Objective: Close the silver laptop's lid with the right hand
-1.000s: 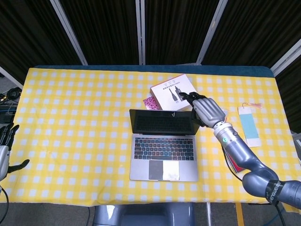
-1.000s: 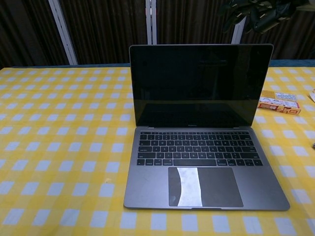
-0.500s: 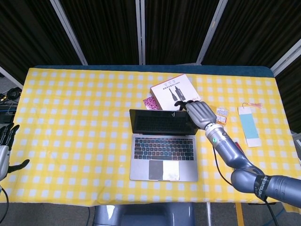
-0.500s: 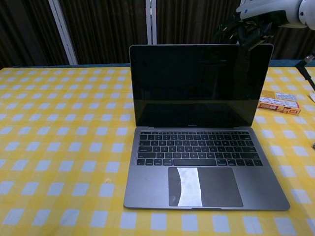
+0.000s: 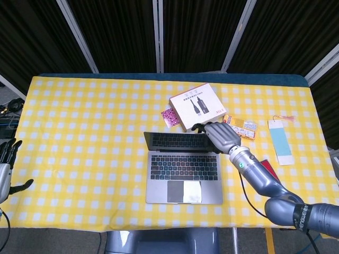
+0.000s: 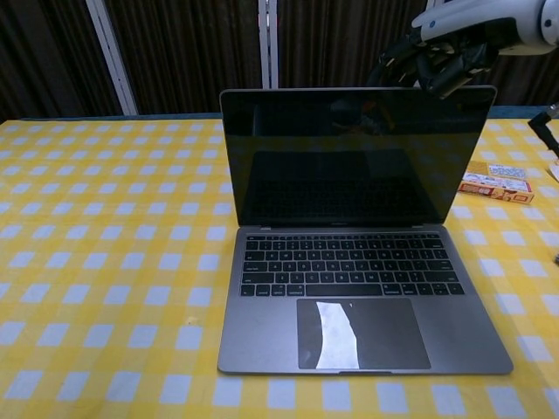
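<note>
The silver laptop (image 5: 183, 172) sits open at the table's middle front, keyboard facing me. Its lid (image 6: 354, 157) leans forward past upright, the dark screen tipped toward the keys. My right hand (image 5: 219, 135) lies against the lid's top right corner from behind. In the chest view the right hand (image 6: 445, 51) has its fingers bent over that top edge. My left hand (image 5: 6, 165) hangs off the table's left side with fingers apart, holding nothing.
A white box (image 5: 197, 106) and a small pink glittery item (image 5: 169, 116) lie just behind the laptop. An orange packet (image 5: 241, 127) and a blue bookmark (image 5: 279, 141) lie to the right. A red item (image 5: 267, 169) shows beside my right forearm.
The right hand has moved left and toward me with the lid's top edge, and the lid has tipped forward from upright.
</note>
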`<state>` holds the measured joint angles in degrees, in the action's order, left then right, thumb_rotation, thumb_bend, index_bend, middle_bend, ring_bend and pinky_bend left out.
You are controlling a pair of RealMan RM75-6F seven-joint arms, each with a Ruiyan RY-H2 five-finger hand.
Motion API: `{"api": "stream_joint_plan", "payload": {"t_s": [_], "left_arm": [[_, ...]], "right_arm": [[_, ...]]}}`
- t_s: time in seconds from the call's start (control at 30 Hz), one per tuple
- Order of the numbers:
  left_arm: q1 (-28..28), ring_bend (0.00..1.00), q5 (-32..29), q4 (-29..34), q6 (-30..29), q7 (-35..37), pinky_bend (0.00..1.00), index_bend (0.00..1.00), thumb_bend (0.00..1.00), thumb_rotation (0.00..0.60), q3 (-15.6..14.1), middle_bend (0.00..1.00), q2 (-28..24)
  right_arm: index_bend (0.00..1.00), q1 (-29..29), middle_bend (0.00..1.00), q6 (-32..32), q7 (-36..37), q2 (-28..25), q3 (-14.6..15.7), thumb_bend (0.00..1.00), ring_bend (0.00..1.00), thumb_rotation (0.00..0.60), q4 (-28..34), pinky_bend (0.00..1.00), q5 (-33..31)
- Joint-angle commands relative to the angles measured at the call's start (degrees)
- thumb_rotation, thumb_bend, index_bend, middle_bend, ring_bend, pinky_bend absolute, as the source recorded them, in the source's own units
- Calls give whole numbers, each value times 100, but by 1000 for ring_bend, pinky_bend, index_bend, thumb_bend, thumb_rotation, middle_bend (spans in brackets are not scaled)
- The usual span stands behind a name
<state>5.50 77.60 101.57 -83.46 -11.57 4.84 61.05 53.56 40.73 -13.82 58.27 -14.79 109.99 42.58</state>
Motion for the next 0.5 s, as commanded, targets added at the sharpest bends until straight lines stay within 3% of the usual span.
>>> {"api": "stream_joint_plan", "payload": {"t_s": [0.03, 0.3, 0.5], "left_arm": [[2, 0, 3, 3, 3, -8, 0, 0, 0, 600, -5, 0, 0], [3, 0, -1, 11, 4, -1, 0, 0, 0, 600, -13, 0, 3], [-1, 0, 26, 17, -5, -9, 0, 0, 0, 600, -31, 0, 6]], "right_arm": [[275, -114, 357, -57, 85, -138, 82, 1000, 275, 600, 255, 317, 341], [275, -366, 353, -63, -130, -393, 454, 1000, 276, 600, 847, 317, 1403], [252, -584, 336, 45, -512, -260, 876, 1000, 275, 600, 1068, 317, 2393]]}}
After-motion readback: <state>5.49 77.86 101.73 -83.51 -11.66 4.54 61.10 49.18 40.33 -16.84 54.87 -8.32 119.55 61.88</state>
